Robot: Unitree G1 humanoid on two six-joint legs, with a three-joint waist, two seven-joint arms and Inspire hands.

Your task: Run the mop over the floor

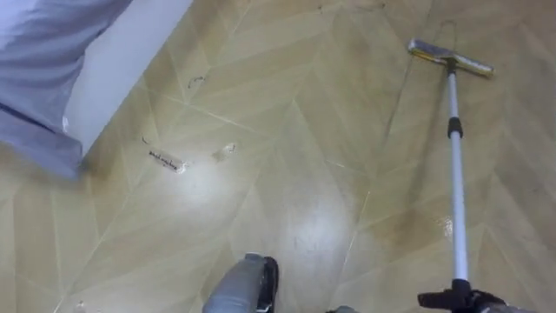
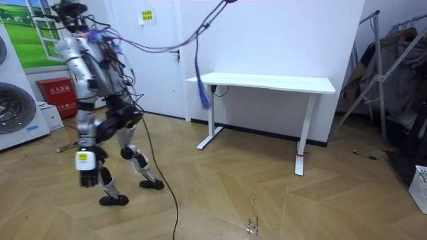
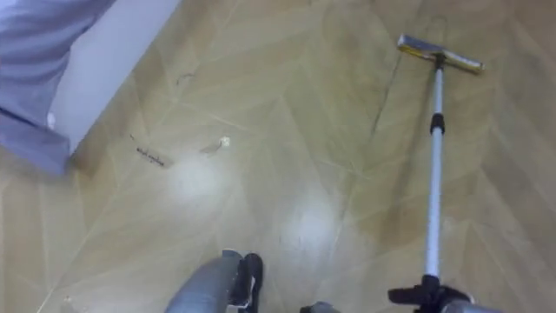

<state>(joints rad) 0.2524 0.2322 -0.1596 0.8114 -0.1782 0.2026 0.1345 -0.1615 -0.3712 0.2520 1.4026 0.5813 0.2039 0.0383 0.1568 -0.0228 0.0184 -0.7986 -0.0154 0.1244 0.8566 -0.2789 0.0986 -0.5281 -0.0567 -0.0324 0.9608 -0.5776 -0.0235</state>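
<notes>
Right hand [image 1: 479, 305] meets mop [image 1: 455, 174] pole's near end, grip unclear; head far ahead.

Mop [image 1: 454, 165] — silver pole, black collar midway, flat yellowish head [image 1: 450, 58] resting on the wooden floor [image 1: 287, 174].

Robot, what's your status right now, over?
Right hand at mop pole's near end; left hand hangs at side. Mop head on floor ahead. Small scraps on floor to the left.
</notes>
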